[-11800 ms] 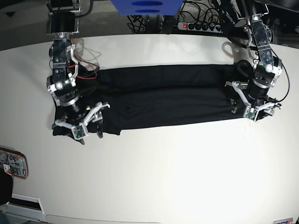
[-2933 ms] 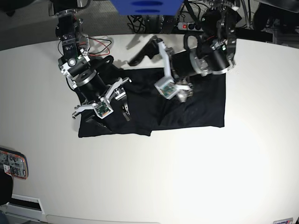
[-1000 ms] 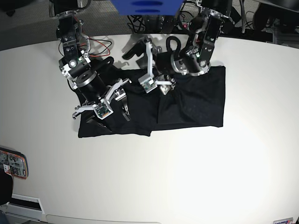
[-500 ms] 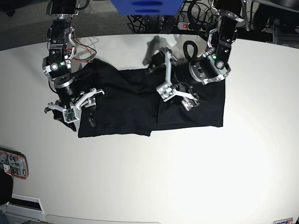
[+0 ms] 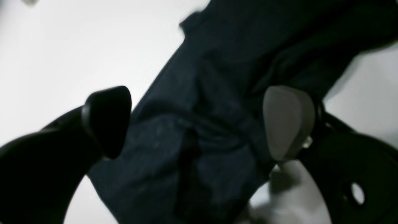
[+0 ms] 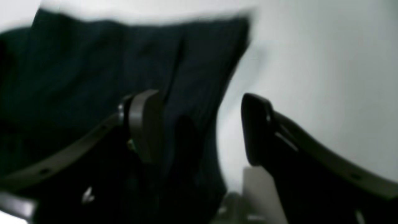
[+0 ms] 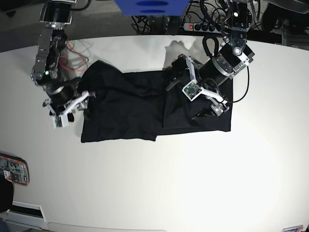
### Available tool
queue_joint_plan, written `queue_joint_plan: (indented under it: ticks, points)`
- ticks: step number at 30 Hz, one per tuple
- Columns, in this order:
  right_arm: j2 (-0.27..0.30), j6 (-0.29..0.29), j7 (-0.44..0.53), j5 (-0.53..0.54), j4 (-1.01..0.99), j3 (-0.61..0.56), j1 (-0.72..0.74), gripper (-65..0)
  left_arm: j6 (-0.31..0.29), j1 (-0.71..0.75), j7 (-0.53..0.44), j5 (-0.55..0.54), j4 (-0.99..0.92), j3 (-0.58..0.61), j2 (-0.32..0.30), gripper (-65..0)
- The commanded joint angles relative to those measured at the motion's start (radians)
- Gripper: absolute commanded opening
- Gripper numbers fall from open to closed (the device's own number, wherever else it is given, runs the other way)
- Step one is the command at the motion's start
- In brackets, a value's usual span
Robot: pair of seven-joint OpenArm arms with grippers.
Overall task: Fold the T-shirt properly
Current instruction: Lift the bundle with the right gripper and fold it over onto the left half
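The black T-shirt (image 7: 130,106) lies folded on the white table, with a doubled layer on its right part. My left gripper (image 7: 186,100) hovers over that right part, open. In the left wrist view the left gripper (image 5: 196,124) has its fingers wide apart, with creased black cloth (image 5: 217,62) below them. My right gripper (image 7: 77,112) is at the shirt's left edge, open. In the right wrist view the right gripper (image 6: 200,127) straddles the cloth's edge (image 6: 93,62), with bare table on the right. Neither gripper holds cloth. No pale label shows.
An orange-trimmed device (image 7: 12,169) lies at the table's left edge. A power strip (image 7: 207,27) and cables run behind the table at the top. A blue object (image 7: 149,6) hangs at top centre. Red wires (image 7: 77,48) trail beside the right arm.
The long strip of shirt has been folded shorter. Lately my left gripper moved right over the doubled part. My right gripper moved left off the cloth to its left edge.
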Motion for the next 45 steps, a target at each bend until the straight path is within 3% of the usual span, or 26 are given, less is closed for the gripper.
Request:
queue_joint_plan:
  ticks: [1, 4, 8, 14, 25, 35, 45]
  points:
    - [0.002, 0.012, 0.027, 0.023, 0.015, -0.002, 0.032, -26.4, 0.011, 0.004, -0.061, -0.009, 0.021, -0.018, -0.003, 0.0]
    - [0.02, 0.012, -0.001, 0.023, 0.015, -0.002, 0.033, -26.4, 0.011, 0.042, -0.152, -0.011, 0.023, -0.058, -0.003, 0.0]
    - [0.028, 0.012, -0.021, 0.023, -0.007, -0.002, 0.041, -26.3, 0.011, 0.055, -0.196, -0.011, 0.023, -0.105, -0.003, 0.0]
    - [0.028, 0.009, -0.021, 0.023, -0.097, -0.001, 0.036, -26.3, 0.011, 0.074, -0.196, -0.013, 0.029, -0.162, -0.003, 0.0]
    - [0.025, 0.009, -0.021, 0.025, -0.114, -0.004, 0.02, -26.4, 0.011, 0.09, -0.198, -0.013, 0.03, -0.162, -0.003, 0.0]
    - [-0.006, 0.012, -0.016, 0.026, -0.293, -0.013, 0.02, -26.4, 0.011, 0.091, -0.198, -0.013, 0.03, -0.162, -0.003, 0.0]
    - [-0.046, 0.012, -0.021, 0.028, -0.289, -0.166, 0.018, -26.4, 0.011, 0.097, -0.195, -0.013, 0.03, -0.162, -0.003, 0.0]
